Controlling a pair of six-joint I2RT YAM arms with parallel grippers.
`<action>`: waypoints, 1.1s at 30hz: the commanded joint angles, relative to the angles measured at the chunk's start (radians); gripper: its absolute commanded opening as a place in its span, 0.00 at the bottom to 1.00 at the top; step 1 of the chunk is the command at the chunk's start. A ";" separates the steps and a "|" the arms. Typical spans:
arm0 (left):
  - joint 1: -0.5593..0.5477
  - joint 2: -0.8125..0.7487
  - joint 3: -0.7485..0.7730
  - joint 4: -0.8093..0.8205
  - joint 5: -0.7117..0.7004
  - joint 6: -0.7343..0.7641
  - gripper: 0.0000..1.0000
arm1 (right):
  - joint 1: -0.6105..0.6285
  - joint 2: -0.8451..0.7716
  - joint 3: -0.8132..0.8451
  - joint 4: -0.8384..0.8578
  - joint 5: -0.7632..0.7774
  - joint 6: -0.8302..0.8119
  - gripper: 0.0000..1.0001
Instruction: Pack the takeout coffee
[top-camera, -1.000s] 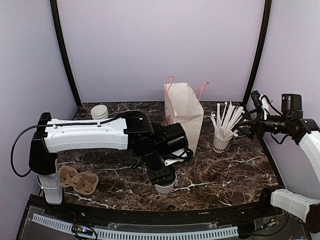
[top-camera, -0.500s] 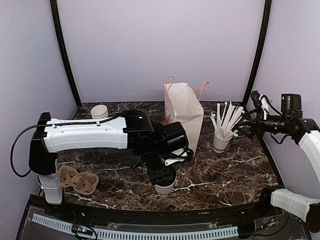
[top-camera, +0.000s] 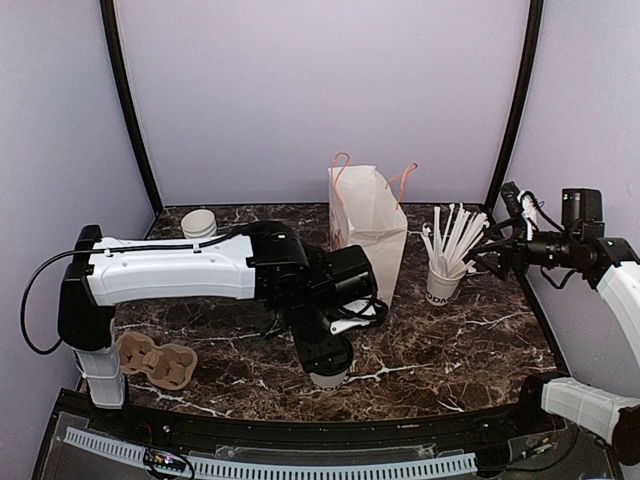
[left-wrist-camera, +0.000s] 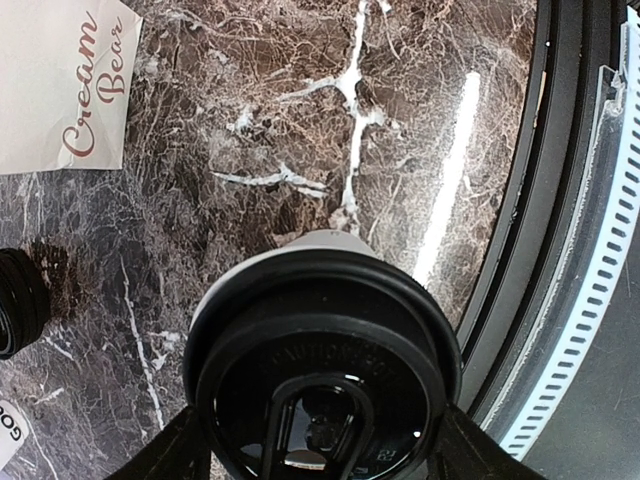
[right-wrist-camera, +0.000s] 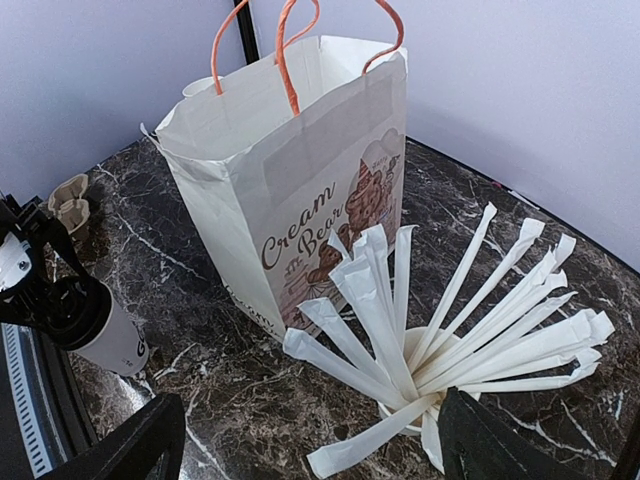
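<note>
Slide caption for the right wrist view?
Open paper bag beside fanned straws; left fingers grip the lidded coffee cup at left.

From above, my left arm (top-camera: 170, 270) hides part of the takeout coffee (top-camera: 328, 379). In my left wrist view the bottom edge crops its lid (left-wrist-camera: 322, 400), and the top corner crops the paper bag (left-wrist-camera: 55, 80).

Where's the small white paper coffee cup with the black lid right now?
Top view: the small white paper cup with the black plastic lid is centre, near the table's front edge, between the left fingers, nearer than the white paper bag.
</note>
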 joint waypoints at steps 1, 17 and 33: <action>-0.005 0.002 -0.021 -0.015 -0.018 -0.013 0.67 | -0.004 -0.006 -0.010 0.033 -0.013 -0.002 0.89; -0.005 0.015 -0.102 0.061 0.006 0.003 0.68 | -0.004 -0.010 -0.011 0.029 -0.016 -0.003 0.89; 0.040 -0.051 -0.331 0.275 0.159 0.011 0.72 | -0.004 -0.006 0.001 0.016 -0.030 -0.002 0.89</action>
